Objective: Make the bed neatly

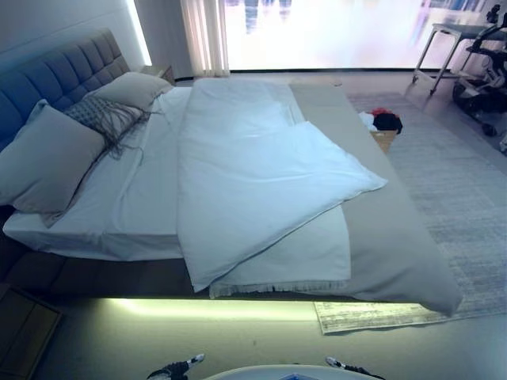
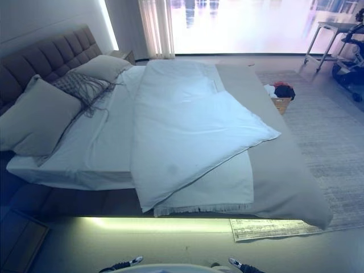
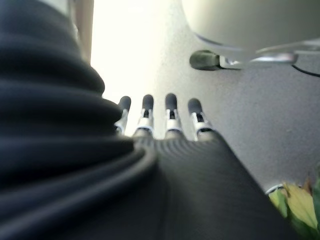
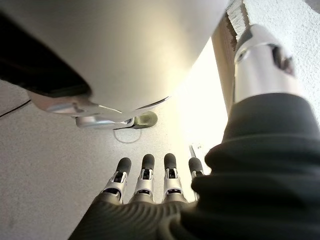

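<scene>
The bed (image 1: 119, 277) lies across the view, with its padded headboard (image 1: 63, 71) at the left. A white duvet (image 1: 253, 174) covers the middle, rumpled, with one corner (image 1: 379, 184) folded slantwise over a grey blanket (image 1: 388, 229) at the foot end. The white sheet (image 1: 135, 198) is bare near the head. Two pale pillows (image 1: 47, 158) (image 1: 131, 89) and a grey fringed cushion (image 1: 103, 117) lean by the headboard. My left hand (image 3: 160, 115) and right hand (image 4: 150, 175) hang over the floor beside me, fingers straight, holding nothing, away from the bed.
A basket of clothes (image 1: 383, 127) stands on the floor at the foot of the bed. A grey rug (image 1: 459, 182) lies at the right, its edge (image 1: 372, 315) showing under the bed's near corner. A nightstand (image 1: 24, 328) stands at the lower left. A metal-legged table (image 1: 444, 47) stands far right.
</scene>
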You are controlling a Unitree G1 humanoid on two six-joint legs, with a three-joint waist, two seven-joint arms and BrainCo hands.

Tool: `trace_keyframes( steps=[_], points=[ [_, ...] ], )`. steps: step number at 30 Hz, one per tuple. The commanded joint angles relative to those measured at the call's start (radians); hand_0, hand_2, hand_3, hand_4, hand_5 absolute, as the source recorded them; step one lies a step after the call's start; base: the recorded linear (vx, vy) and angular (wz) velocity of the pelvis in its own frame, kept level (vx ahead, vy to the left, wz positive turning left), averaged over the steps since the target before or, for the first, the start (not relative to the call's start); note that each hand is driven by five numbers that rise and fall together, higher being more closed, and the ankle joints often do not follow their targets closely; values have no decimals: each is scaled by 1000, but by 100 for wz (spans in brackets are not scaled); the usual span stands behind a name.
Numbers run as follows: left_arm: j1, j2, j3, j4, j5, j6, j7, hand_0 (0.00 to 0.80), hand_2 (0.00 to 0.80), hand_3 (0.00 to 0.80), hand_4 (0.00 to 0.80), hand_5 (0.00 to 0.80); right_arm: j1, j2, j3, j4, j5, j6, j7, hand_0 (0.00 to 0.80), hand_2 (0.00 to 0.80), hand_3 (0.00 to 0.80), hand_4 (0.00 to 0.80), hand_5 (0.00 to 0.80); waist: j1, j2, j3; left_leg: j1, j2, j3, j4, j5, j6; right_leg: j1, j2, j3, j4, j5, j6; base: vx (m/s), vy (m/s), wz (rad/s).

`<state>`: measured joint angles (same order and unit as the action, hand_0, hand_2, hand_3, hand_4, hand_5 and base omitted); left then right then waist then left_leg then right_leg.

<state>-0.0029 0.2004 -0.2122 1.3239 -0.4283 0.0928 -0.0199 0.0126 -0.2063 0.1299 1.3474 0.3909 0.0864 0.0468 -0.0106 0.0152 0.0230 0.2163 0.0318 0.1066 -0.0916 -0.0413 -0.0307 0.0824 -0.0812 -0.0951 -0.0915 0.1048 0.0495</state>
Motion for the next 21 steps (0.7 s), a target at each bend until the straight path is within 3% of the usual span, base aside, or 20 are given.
trace_keyframes(
  steps=[1, 8, 21],
  points=[
    [-48, -59, 37, 61, -27, -3, 12, 0, 0, 0, 0, 0, -66, 42, 1, 74, -23, -14, 0, 0, 0, 0, 0, 0, -11, -13, 35, -41, -33, -30, 4, 37, 20, 67, -16, -9, 15, -26, 44, 0, 0, 0],
    [-66, -58, 45, 58, -27, -34, 30, 0, 0, 0, 0, 0, -83, 42, 8, 80, -36, -20, -23, 0, 0, 0, 0, 0, -2, -20, 40, -42, -32, -35, 4, 39, 21, 68, -12, -14, 17, -26, 42, 0, 0, 0],
    [-51, -60, 34, 65, -5, -21, 43, 0, 0, 0, 0, 0, -87, 53, 22, 85, -36, -25, -50, 0, 0, 0, 0, 0, 6, -25, 41, -51, -31, -45, 4, 47, 21, 65, -5, -12, 18, -25, 38, 0, 0, 0]
  ],
)
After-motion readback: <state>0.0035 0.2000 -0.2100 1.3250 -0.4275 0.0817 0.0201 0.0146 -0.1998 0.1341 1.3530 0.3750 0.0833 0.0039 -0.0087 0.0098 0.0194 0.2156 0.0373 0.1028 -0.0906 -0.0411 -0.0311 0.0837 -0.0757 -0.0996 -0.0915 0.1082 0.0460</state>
